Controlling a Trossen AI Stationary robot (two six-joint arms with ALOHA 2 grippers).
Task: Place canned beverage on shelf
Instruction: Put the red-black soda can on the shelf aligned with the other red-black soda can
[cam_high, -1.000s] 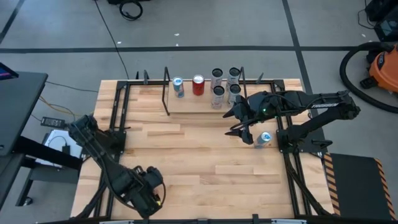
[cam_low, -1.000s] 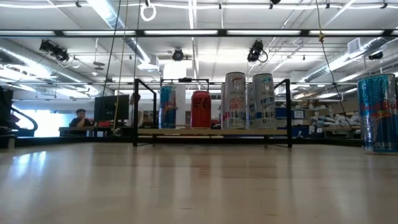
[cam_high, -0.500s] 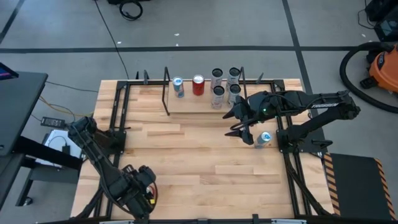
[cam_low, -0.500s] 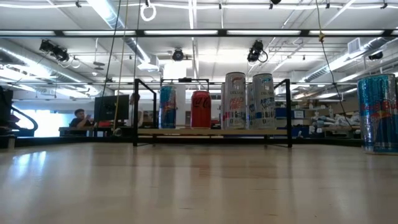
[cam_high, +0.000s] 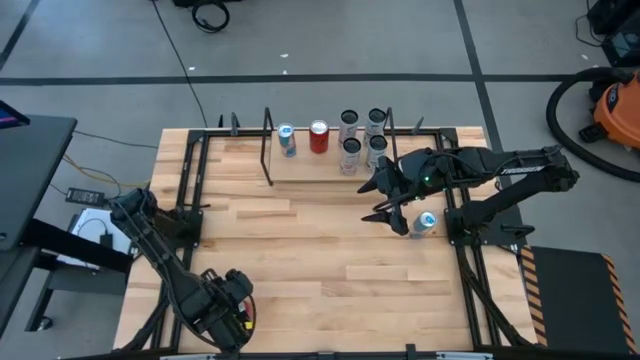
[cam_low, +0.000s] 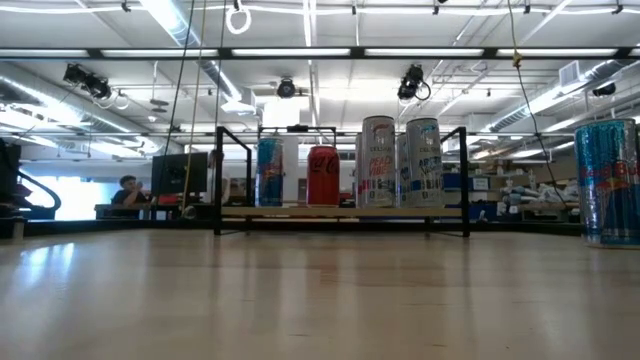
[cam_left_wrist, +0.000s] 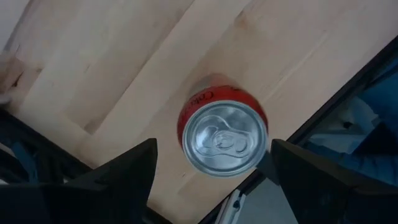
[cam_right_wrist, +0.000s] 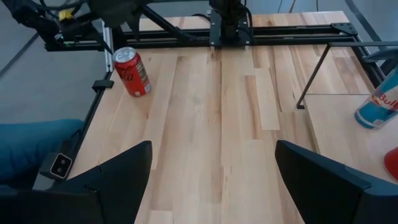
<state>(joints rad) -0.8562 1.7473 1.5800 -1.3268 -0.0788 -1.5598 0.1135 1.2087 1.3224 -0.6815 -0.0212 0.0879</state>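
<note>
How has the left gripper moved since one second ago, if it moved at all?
Yes. In the high view the left gripper has shifted toward the table's left edge. It is open, above a red can near the front left corner.

Red can (cam_left_wrist: 224, 138) with silver top, black script lettering on its side. Table (cam_high: 300, 250) pale wood planks, black frame rails. Shelf (cam_high: 320, 170) light wood, black rods. On it: blue-silver can (cam_high: 287, 141), red can (cam_high: 319, 136), four whitish-silver cans (cam_high: 361, 139), print colours possibly red and blue. Loose blue-silver can (cam_high: 424, 224). Arms dark.
</note>
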